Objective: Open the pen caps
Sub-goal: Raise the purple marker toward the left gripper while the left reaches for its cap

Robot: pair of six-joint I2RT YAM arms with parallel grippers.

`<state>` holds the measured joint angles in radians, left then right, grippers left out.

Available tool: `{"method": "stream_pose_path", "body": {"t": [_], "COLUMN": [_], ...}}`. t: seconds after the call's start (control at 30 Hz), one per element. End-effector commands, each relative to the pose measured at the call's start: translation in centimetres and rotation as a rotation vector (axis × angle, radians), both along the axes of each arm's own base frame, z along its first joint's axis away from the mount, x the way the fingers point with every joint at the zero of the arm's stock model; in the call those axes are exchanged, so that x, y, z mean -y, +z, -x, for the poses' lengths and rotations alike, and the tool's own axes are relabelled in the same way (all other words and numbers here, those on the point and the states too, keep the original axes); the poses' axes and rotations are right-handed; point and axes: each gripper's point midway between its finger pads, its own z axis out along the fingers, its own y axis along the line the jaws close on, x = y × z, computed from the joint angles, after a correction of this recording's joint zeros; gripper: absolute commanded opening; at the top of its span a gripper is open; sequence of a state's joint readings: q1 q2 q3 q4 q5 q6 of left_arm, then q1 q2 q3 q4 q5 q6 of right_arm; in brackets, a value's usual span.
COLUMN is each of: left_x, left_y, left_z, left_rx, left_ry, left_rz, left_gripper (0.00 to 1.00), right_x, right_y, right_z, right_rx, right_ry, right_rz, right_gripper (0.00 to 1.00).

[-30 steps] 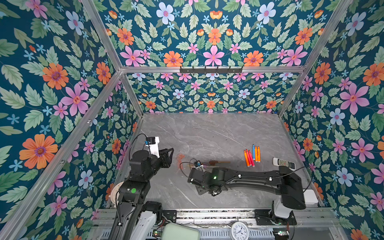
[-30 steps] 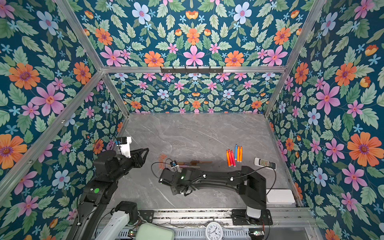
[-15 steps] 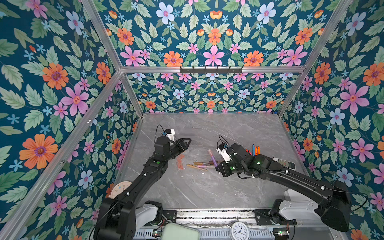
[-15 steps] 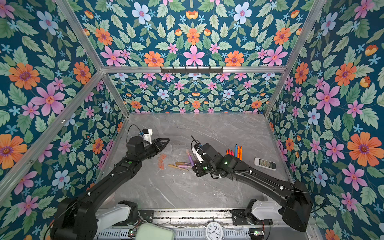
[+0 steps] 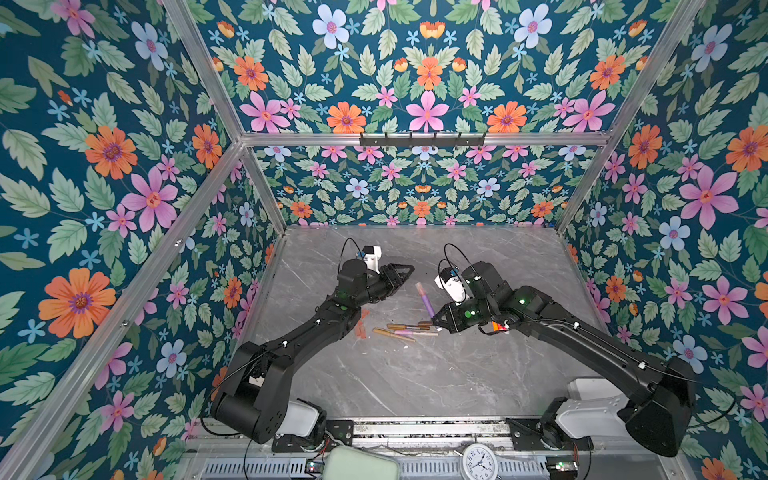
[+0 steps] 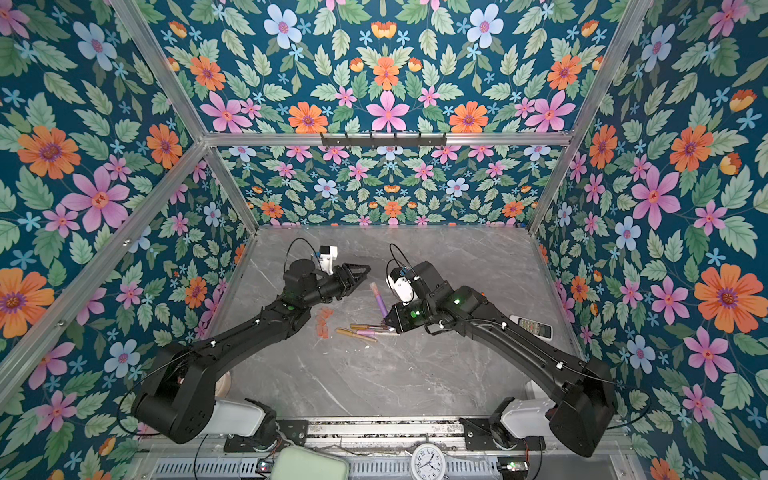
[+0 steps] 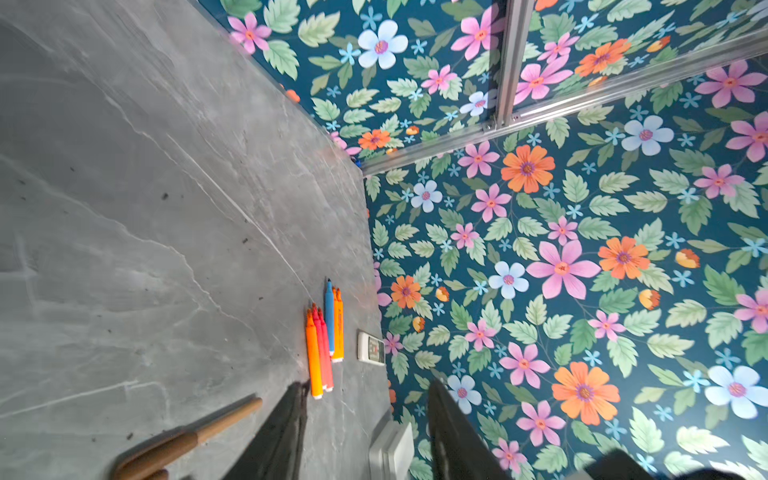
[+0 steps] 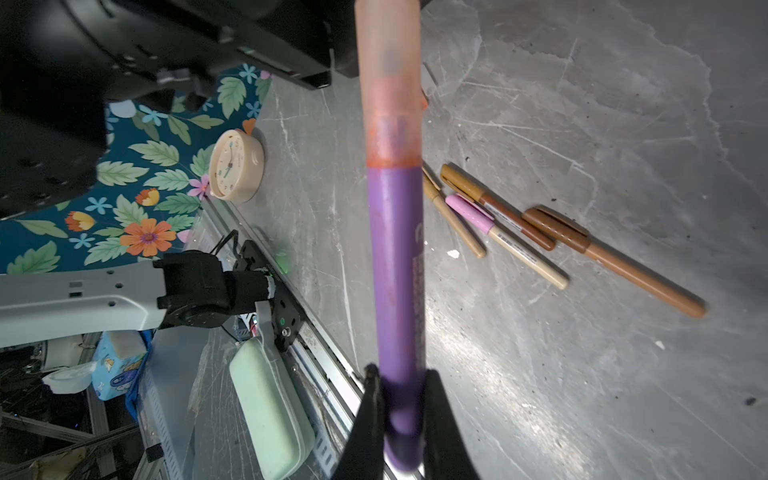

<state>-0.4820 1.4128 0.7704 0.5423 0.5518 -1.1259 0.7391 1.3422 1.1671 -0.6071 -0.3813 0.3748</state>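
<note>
Nearest the front rail sit a white clock [image 5: 478, 465] and a mint-green case [image 5: 360, 467]. Further in, on the grey marble table [image 5: 415, 382], four slim pens [image 8: 517, 226] lie loosely fanned. They are brown, gold and tan, plus one beige pen with a pink cap. Just left of them in both top views, a cluster of loose orange-pink pen caps [image 6: 322, 325] lies partly under the left arm.

Over this spot the right gripper [image 8: 399, 390] has its fingers clamped on the rear end of a purple pen [image 5: 428, 305], which slants up off the table. Its translucent orange-pink cap [image 8: 388, 83] is on, with purple showing dimly through, and its top is cut off in the wrist view. The left gripper [image 5: 403, 277] hovers beside that cap, fingers [image 7: 286, 432] apart and empty.

Farthest off, orange, red-pink and blue pens [image 7: 326, 345] lie side by side next to a white remote control [image 7: 371, 347]. In both top views the right arm hides most of these pens.
</note>
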Motion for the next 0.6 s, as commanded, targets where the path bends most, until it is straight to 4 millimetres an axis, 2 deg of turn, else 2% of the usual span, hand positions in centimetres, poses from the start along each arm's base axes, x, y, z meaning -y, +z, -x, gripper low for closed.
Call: {"method": "stream_pose_path", "body": {"t": [0.0,0.17,0.4,0.57], "left_x": [0.8,1.4,2.4,2.8], "left_y": [1.4,1.3,0.5,-0.1], "left_z": [0.8,2.1,4.1,4.5], "left_rx": [0.045,0.053,0.033,0.018], "left_ry": [-0.029,-0.054,-0.136,-0.169], "left_rz": [0.050,0.075,0.069,0.066], "left_gripper": [0.49,0.49,0.48,0.48], "right_x": [0.3,0.1,1.0,1.1], "right_y": [-1.1,-1.7,-1.1,-0.9], "right_z": [0.4,0.5,0.4,0.2], "right_rx": [-0.029,-0.055,-0.034,-0.030], "right_ry": [0.005,-0.021,-0.091,-0.107], "right_rz": [0.035,-0.001,-0.018,-0.023], "right_gripper": [0.00,0.00,0.00,0.00]}}
